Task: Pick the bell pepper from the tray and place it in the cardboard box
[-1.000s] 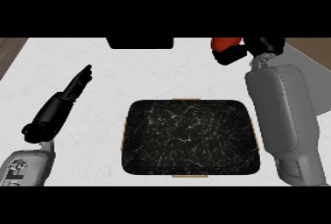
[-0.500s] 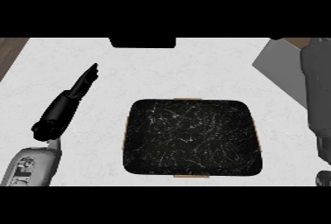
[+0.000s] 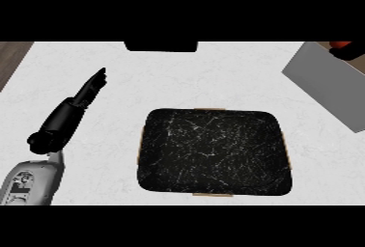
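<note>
The black marbled tray (image 3: 214,152) lies in the middle of the white counter with nothing on it. A sliver of the red bell pepper (image 3: 341,44) shows at the far right corner, against the black fingers of my right hand (image 3: 354,53), which curl round it. Most of that hand and the pepper are cut off by the view's edge; a flat grey panel shows near them. My left hand (image 3: 84,96) rests open left of the tray, fingers straight and pointing away.
A dark, flat-edged object (image 3: 160,46) sits at the counter's back edge, left of centre, only partly in view. The wooden floor (image 3: 13,55) shows past the counter's left corner.
My right arm has swung to the right and away with the bell pepper, so hand and pepper now show only at the corner. The left hand has hardly moved.
</note>
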Robot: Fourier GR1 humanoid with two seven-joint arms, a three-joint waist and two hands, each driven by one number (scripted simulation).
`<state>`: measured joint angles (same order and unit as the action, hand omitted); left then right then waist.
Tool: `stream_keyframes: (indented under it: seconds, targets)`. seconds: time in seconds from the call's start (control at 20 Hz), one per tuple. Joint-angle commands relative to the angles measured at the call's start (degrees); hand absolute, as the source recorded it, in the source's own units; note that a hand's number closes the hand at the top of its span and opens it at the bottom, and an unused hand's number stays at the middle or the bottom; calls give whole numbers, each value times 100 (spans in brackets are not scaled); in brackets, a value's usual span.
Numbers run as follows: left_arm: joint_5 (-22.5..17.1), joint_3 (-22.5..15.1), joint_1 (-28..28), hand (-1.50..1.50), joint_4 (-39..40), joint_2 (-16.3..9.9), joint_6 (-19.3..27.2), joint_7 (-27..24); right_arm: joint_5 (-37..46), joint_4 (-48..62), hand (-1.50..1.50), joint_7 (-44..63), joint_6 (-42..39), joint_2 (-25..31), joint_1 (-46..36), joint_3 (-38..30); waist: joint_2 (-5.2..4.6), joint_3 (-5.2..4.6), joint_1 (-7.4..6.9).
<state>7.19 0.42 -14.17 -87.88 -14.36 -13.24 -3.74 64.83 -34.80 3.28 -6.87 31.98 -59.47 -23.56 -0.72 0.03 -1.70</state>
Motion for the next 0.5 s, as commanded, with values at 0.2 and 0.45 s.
stream_keyframes:
  seconds: [0.2, 0.45]
  targets:
    - [-121, 188, -143, 0, 61, -189, -206, 12, 181, 1374, 150, -679, -1063, 839, -196, 180, -13, 2, -52]
    - [76, -101, 123, 0, -167, 75, -51, -35, 183, 1941, -150, -1095, -1477, 1002, -163, 192, -18, 6, -96]
